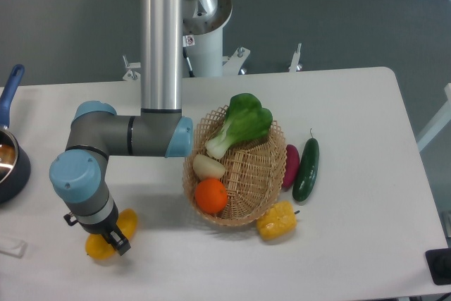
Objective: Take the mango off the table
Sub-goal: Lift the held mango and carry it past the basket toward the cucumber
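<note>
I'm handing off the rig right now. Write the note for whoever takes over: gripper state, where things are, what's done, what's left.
Gripper: down at the mango near the table's front left; the wrist hides the fingertips, so open or shut cannot be told.
Mango: on or just above the table, partly covered by the gripper.
Nearby: wicker basket holding an orange, well to the right.
Done: arm brought to the mango.
Left: confirm the grasp, then lift the mango off the table.

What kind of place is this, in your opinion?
Probably a robotics lab or test workspace, not a kitchen: a robot arm on a pedestal stands behind a white table, and a wicker basket of what looks like toy produce sits on it, above a grey floor.
</note>
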Tool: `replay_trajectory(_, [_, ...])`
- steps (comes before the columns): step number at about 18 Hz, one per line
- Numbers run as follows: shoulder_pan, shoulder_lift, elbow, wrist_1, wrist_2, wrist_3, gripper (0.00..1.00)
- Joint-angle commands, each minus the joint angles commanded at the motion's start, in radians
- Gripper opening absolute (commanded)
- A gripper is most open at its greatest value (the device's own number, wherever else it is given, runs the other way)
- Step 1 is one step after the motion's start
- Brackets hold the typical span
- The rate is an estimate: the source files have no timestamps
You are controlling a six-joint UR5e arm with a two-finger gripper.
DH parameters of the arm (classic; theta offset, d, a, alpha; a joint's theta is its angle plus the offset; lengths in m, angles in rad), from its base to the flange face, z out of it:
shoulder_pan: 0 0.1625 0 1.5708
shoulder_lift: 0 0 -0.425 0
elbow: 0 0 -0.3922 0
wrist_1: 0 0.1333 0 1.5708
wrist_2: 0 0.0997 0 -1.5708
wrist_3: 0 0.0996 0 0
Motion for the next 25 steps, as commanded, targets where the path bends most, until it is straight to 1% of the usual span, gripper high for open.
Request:
replay_trajectory(2, [0.006,0.041,-0.002,-0.002,-0.002,-0.017,0.15])
replay_trajectory(5, [0.072,0.133,-0.018,-0.012,0.002,-0.029,0.15])
replay_trajectory(8, [0.153,0.196,-0.029,-0.014,0.000,-0.026,0.15])
replay_trajectory(12, [0.329,0.299,-0.075,-0.018,-0.002,-0.012,0.15])
replay_trajectory(14, [0.438,0.338,-0.124,-0.020,0.000,-0.006,0.15])
replay_trajectory(15, [0.492,0.353,-0.146,-0.018,0.003,0.018,0.15])
replay_trajectory(18, [0.635,0.358,-0.181,-0.020,0.005,0.209,0.15])
replay_trajectory(20, [0.698,0.347,-0.181,-0.018,-0.005,0.267,0.15])
replay_trajectory(23, [0.735,0.316,-0.163,-0.017,-0.003,0.284,0.16])
replay_trajectory(24, [0.741,0.310,-0.157,-0.017,0.000,0.317,0.17])
replay_trajectory(25, [0.744,0.287,-0.140,-0.018,0.003,0.366,0.17])
